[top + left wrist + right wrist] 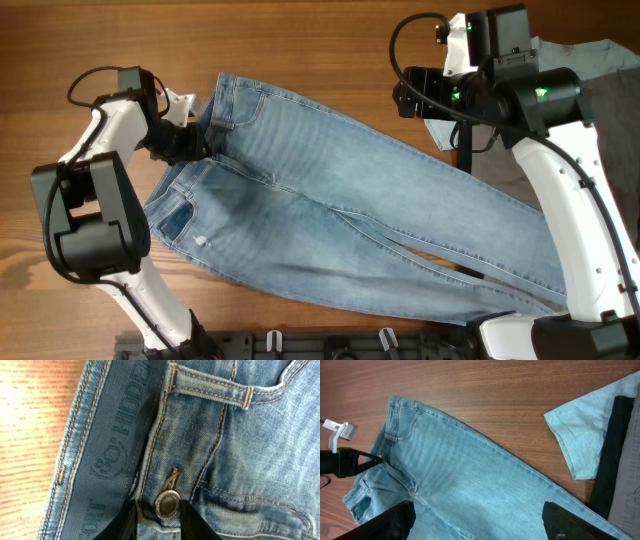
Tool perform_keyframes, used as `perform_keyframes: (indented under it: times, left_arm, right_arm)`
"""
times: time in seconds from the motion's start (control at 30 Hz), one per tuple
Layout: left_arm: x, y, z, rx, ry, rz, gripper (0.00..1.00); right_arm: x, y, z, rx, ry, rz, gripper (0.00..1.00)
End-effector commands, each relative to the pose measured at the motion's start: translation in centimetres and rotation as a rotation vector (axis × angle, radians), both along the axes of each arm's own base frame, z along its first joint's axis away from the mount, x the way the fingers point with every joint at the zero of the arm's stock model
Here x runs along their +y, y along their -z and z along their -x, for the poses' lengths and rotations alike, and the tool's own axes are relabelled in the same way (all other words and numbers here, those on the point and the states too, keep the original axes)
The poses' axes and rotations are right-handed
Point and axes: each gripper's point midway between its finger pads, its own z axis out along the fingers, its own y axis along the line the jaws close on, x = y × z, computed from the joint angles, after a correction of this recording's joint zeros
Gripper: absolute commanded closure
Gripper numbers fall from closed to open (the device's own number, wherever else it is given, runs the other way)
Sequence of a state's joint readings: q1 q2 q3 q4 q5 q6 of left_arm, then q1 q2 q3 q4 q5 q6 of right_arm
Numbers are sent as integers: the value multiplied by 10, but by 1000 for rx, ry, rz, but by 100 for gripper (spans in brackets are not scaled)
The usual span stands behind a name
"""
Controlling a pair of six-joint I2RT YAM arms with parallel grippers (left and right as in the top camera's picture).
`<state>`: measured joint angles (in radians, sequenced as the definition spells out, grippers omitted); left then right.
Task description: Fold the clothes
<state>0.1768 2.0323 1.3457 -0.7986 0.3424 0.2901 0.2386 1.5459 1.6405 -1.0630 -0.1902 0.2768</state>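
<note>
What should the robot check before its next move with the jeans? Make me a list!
1. Left pincer is closing on the light-blue denim jeans at their round metal button: ok.
2. Right pincer open and empty above the jeans: ok.
3. Jeans lie smooth: not ok, rumpled in the middle.
4. Pale-blue short-sleeved T-shirt apart from the jeans: ok.
5. Leg hems free: cannot tell, the white right arm hides them.
</note>
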Motion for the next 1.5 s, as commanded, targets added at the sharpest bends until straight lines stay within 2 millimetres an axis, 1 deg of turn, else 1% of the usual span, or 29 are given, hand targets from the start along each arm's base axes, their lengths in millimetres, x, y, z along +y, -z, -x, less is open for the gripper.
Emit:
perform_keyframes:
  times: [0.0, 0.07, 0.13, 0.2, 0.23, 0.3, 0.33, 0.37, 0.4, 0.43, 0.47, 0.57, 0.6, 0.63, 0.7, 0.77, 0.8, 0.87, 0.9, 0.93, 1.0, 1.03, 1.07, 1.17, 1.23, 1.33, 1.4, 1.43, 1.47]
  left_arm:
    - [-7, 13, 1, 7, 11, 32, 75]
    - [-7, 14, 2, 24, -19, 37, 96]
    - [-6, 11, 5, 47, -62, 39, 96]
    - [11, 2, 0, 54, -177, -3, 96]
    - [25, -6, -4, 43, -256, -30, 96]
    - [64, -37, -15, -26, -420, -44, 96]
    - [91, -52, -16, -64, -519, -59, 96]
    - [111, -58, -14, -81, -592, -82, 96]
    - [141, -65, -7, -93, -701, -113, 96]
    - [179, -69, 8, -94, -825, -151, 96]
    - [206, -68, 23, -82, -920, -177, 96]
    - [266, -69, 61, -73, -1155, -178, 96]
    - [278, -72, 65, -108, -1181, -109, 96]
    - [282, -76, 64, -142, -1189, -25, 96]
    - [274, -85, 54, -206, -1092, 79, 87]
    - [261, -88, 46, -233, -989, 94, 76]
    - [251, -89, 40, -239, -923, 81, 73]
    - [227, -91, 28, -248, -788, 61, 71]
    - [206, -91, 18, -244, -707, 63, 73]
    - [176, -89, 8, -231, -593, 62, 85]
    - [124, -85, -6, -224, -386, 56, 96]
    - [97, -82, -13, -228, -277, 50, 96]
    - [64, -77, -20, -235, -137, 38, 96]
    - [2, -53, -32, -216, 72, -13, 96]
    - [-34, -22, -35, -172, 170, -47, 96]
    - [-53, 11, -31, -116, 220, -53, 96]
    - [-39, 38, -29, -49, 152, -122, 96]
    - [-30, 44, -28, -30, 120, -153, 96]
    - [-16, 53, -26, -6, 90, -197, 96]
  right_arm:
    - [-2, 4, -2, 15, 18, 8, 14]
    - [-2, 4, -2, 15, 18, 8, 14]
    - [-2, 4, -2, 15, 18, 9, 14]
    - [-2, 5, -2, 15, 18, 9, 14]
    - [-2, 5, -1, 16, 17, 9, 14]
    - [-2, 5, -1, 15, 18, 10, 14]
    - [-3, 5, -2, 14, 20, 13, 14]
    - [-4, 5, -2, 14, 23, 17, 14]
    - [-4, 5, -2, 14, 24, 19, 14]
    - [-4, 5, -2, 14, 24, 19, 14]
    - [-4, 5, -2, 14, 24, 19, 14]
    - [-4, 5, -2, 12, 25, 18, 13]
    - [-4, 4, -3, 10, 25, 18, 12]
    - [-6, 4, -4, 3, 31, 26, 10]
    - [-8, 4, -6, -5, 40, 37, 9]
    - [-11, 8, -8, 2, 51, 54, 13]
    - [-10, 12, -10, 13, 51, 56, 16]
    - [-10, 19, -11, 35, 52, 61, 19]
    - [-10, 23, -13, 45, 52, 64, 20]
    - [-9, 25, -14, 50, 51, 64, 20]
    - [-9, 25, -14, 49, 52, 64, 21]
    - [-9, 25, -14, 47, 53, 63, 21]
    - [-9, 25, -14, 48, 55, 62, 20]
    - [-9, 25, -14, 51, 58, 61, 19]
    - [-9, 25, -14, 51, 58, 62, 16]
    - [-9, 25, -14, 50, 55, 63, 15]
    - [-9, 25, -14, 50, 54, 64, 15]
    - [-9, 26, -14, 51, 54, 64, 15]
    - [-9, 27, -14, 53, 54, 64, 15]
